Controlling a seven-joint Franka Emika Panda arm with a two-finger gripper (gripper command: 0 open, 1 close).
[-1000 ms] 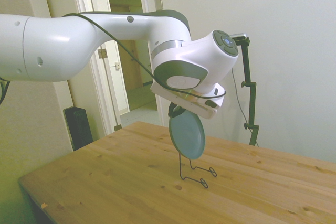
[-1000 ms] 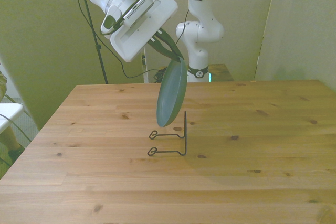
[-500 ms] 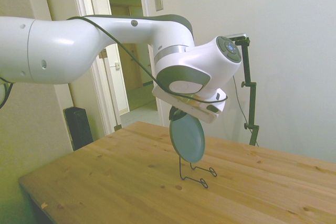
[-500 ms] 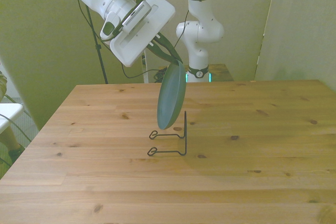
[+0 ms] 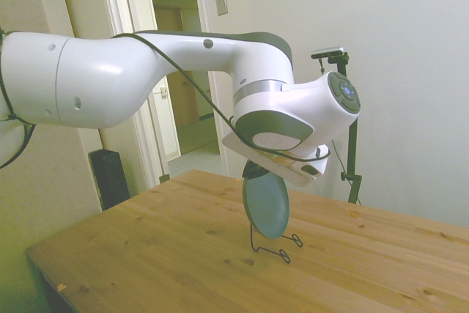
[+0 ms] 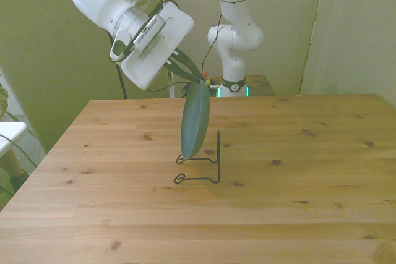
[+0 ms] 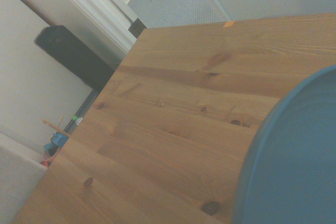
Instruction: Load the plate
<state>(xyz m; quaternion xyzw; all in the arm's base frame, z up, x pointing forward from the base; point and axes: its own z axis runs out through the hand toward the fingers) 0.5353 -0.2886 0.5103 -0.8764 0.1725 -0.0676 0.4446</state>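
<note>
You have the plate [image 6: 194, 119] pinched by its top rim in the tool [image 6: 193, 77], whose fingers are closed on it. The plate hangs on edge, nearly upright and slightly tilted, above the middle of the table [image 6: 297, 177]. Its lower rim sits over the black wire stand [image 6: 204, 166], on the side of the two prongs that point to the front view's left, just beside the stand's upright post; you cannot tell whether the rim touches the wire. In the side view the plate [image 5: 265, 204] shows its teal face over the stand [image 5: 272, 244]. The wrist view catches a blurred arc of the plate [image 7: 294, 161] against the table planks.
</note>
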